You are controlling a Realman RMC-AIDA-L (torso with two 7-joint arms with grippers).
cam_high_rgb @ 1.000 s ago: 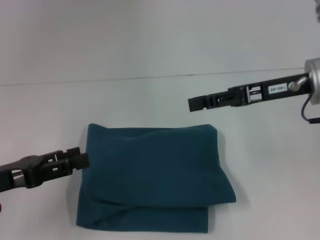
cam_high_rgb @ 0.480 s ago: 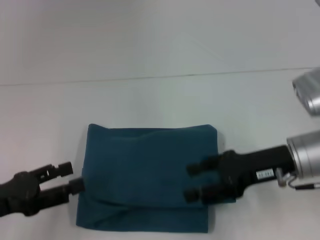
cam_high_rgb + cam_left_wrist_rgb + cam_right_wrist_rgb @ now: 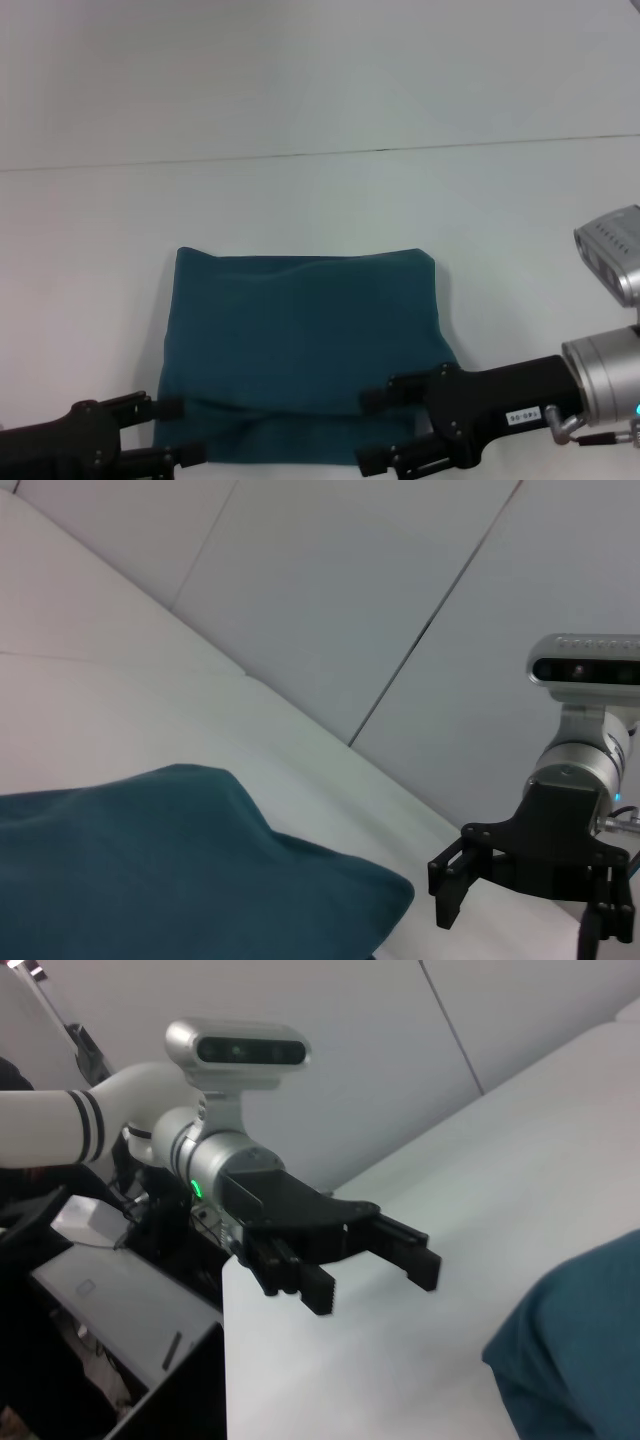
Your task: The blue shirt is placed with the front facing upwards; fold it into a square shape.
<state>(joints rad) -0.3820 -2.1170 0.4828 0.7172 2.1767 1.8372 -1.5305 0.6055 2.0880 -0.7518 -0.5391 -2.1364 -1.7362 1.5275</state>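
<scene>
From the head camera, the blue shirt [image 3: 300, 355] is already folded into a roughly square bundle, lying flat on a plain white table [image 3: 320, 210] with a thin dark seam line running across it behind the shirt. The left gripper [image 3: 175, 432] sits low at the shirt's near-left corner, fingers spread apart with one tip just over the fabric edge, nothing pinched between them. The right gripper [image 3: 375, 430] is at the near-right corner, also spread open, upper finger over the cloth and lower finger by the front edge. In the left wrist view, the shirt [image 3: 170, 865] fills the lower part as a soft rounded fold right by that camera, and past it, across a strip of bare white table [image 3: 120, 720], you can see the right gripper [image 3: 520, 900] with its fingers parted, grey panelled wall behind. In the right wrist view, the left gripper [image 3: 375, 1270] hangs open over the white table [image 3: 480, 1240], the shirt's [image 3: 580, 1350] edge close by, and off the table's edge there's dark clutter and a pale box.
</scene>
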